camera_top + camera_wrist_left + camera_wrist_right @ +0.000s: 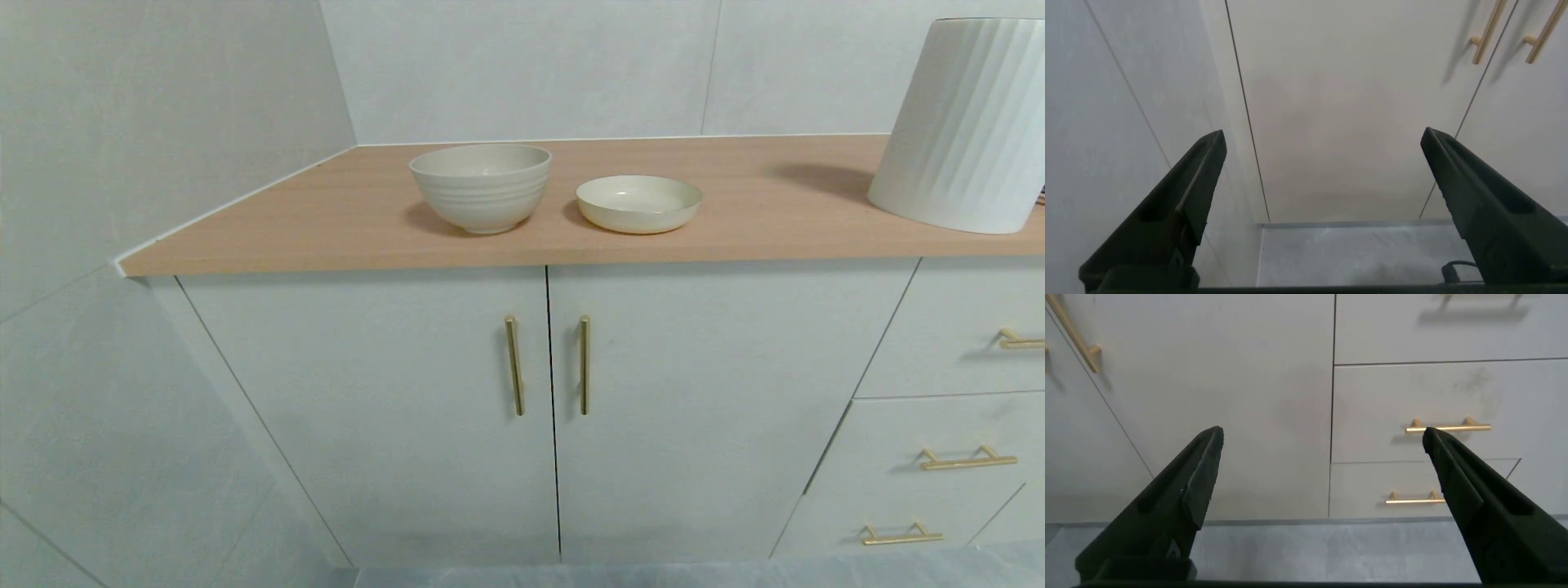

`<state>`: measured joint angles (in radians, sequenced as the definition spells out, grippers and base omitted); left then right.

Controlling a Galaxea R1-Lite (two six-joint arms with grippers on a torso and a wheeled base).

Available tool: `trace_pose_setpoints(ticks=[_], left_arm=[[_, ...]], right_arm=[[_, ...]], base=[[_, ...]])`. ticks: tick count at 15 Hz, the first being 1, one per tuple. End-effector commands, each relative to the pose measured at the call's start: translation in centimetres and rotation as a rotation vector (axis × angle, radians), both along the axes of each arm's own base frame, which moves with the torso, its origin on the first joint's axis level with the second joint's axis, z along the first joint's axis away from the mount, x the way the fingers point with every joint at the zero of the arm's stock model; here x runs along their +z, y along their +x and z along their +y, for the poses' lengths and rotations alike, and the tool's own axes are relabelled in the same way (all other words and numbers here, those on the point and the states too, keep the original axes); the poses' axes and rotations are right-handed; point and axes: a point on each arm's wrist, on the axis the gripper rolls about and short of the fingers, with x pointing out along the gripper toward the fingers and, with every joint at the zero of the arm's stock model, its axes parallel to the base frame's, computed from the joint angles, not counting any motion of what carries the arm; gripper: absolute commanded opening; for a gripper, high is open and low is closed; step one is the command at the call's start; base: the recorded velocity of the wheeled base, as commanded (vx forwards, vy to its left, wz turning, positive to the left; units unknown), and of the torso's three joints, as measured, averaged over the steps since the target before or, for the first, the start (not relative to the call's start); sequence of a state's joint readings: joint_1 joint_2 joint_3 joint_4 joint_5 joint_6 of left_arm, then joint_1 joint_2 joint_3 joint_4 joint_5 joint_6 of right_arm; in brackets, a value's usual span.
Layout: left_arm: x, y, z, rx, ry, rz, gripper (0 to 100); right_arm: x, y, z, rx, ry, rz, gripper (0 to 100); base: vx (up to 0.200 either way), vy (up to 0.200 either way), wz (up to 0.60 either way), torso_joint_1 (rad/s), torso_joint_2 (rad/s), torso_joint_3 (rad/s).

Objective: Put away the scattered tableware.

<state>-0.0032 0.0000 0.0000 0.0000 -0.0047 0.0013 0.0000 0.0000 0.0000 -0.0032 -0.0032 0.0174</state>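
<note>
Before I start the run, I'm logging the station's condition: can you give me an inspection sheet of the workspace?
Surface: wooden countertop, level, set into a wall corner.
Job's things: deep ribbed bowl and shallow dish, both upright, side by side but apart, with the bowl on the robot's left.
Clutter: tall white ribbed container at the counter's right end.
Grippers: left gripper and right gripper open, empty, low before the cabinet fronts.
Cables: a black cable on the floor, seen by the left gripper's right finger.
Surroundings: closed cabinet doors with brass handles, drawers to their right, tiled walls.
</note>
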Motion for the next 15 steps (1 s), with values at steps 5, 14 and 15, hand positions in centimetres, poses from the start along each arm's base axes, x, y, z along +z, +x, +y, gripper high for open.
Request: trace_pose_setpoints(ticks=[5, 14, 15], left_arm=[[0.0, 0.0, 0.0, 0.000, 0.002, 0.000, 100], [0.0, 0.0, 0.0, 0.000, 0.002, 0.000, 100], [0.0, 0.0, 0.0, 0.000, 0.002, 0.000, 100]], right_arm=[[3.8, -0.8, 0.1, 0.074, 0.054, -0.194, 100], [10.6, 7.8, 1.4, 0.519, 0.119, 0.350, 100], [10.9, 9.9, 1.9, 0.566, 0.095, 0.375, 100]], base=[[0.000, 0.000, 0.00, 0.000, 0.00, 0.000], [0.000, 0.000, 0.00, 0.000, 0.00, 0.000], [0.000, 0.000, 0.00, 0.000, 0.00, 0.000]])
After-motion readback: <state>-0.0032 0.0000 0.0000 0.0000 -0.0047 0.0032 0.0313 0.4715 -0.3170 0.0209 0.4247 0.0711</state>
